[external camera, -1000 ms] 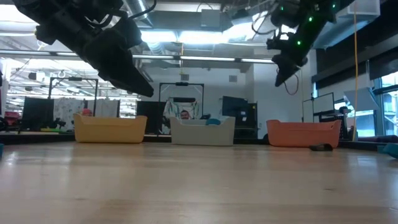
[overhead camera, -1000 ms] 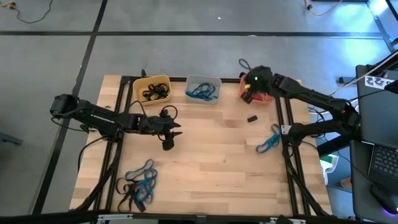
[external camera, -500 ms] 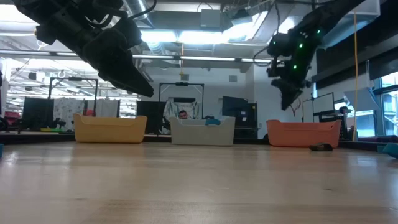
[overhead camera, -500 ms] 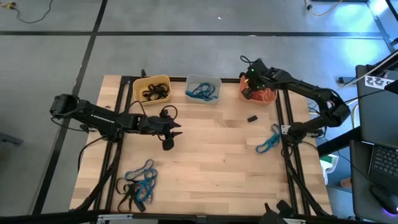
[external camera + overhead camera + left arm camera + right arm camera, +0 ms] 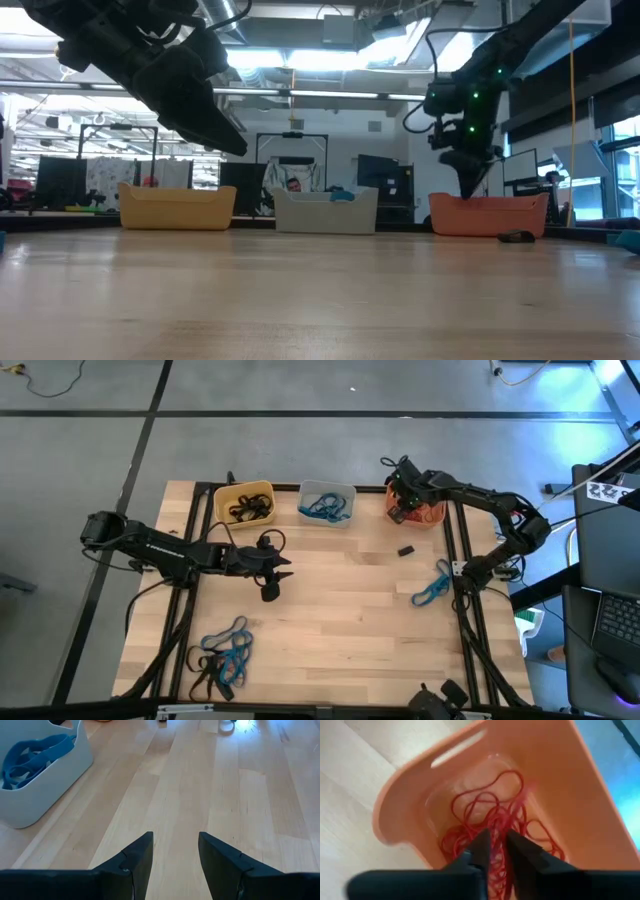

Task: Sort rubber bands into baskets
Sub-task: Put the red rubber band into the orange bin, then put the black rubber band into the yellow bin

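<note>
R hand (image 5: 496,851) over orange basket (image 5: 410,805), red bands (image 5: 495,815)

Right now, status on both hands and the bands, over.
Right hand over the orange basket, fingers slightly parted above red bands. Left hand open, empty, mid-table. Loose bands near front-left and right edge. Nothing blocking.

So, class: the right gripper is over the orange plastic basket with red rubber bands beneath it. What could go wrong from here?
1. The right gripper is above the orange plastic basket, its narrowly parted fingers above the red rubber bands; a band could snag and lift out as it rises.
2. The arm might nudge the light basket.
3. A small black piece lies on the wooden table nearby and could get knocked.
</note>
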